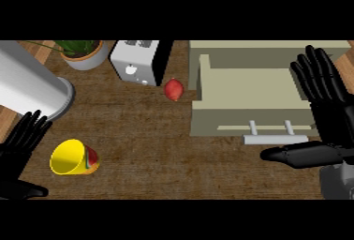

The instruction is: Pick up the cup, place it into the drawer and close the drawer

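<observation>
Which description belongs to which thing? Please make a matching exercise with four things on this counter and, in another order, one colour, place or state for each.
Things:
1. cup
2. toaster
3. drawer
4. plant pot

Descriptions:
A. beige, pulled open, at the right
B. holds green leaves, at the far left
C. yellow inside, at the near left
D. white, with slots on top

Pairs: 1-C, 2-D, 3-A, 4-B

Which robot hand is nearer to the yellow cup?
Left. The left robot hand is just left of the yellow cup; the right robot hand is far to its right, beside the open drawer.
</observation>
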You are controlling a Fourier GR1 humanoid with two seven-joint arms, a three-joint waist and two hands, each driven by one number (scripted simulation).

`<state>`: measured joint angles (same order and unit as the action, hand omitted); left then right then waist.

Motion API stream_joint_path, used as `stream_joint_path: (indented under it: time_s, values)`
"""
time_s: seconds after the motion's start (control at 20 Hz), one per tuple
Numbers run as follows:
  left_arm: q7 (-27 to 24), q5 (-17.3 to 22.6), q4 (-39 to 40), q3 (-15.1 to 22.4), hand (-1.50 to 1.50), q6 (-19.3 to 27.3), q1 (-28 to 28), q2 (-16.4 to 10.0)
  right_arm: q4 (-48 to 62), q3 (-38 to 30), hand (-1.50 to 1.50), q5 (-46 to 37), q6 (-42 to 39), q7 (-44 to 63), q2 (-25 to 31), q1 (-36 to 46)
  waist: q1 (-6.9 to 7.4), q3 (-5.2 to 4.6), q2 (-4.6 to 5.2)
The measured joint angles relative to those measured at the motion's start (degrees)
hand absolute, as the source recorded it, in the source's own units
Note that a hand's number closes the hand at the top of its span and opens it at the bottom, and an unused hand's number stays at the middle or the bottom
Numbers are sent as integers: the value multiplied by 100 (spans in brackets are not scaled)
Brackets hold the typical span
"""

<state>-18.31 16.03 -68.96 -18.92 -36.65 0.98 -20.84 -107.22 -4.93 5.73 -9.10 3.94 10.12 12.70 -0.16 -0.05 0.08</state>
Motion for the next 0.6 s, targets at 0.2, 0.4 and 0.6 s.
stream_joint_path:
  time_s: [0.2,0.4,0.6]
  values:
    - [-814,-633,1204,30,-150,60,383,-84,-61,12,-150,-9,22,104,-22,51,-16,-3,2]
    - [-1541,-1189,2331,147,-150,344,705,-159,-154,-93,-150,90,-14,292,59,117,-32,-4,5]
    - [-2173,-1593,3314,256,-150,699,1064,-218,31,-136,-150,58,-30,165,61,210,-51,-8,15]
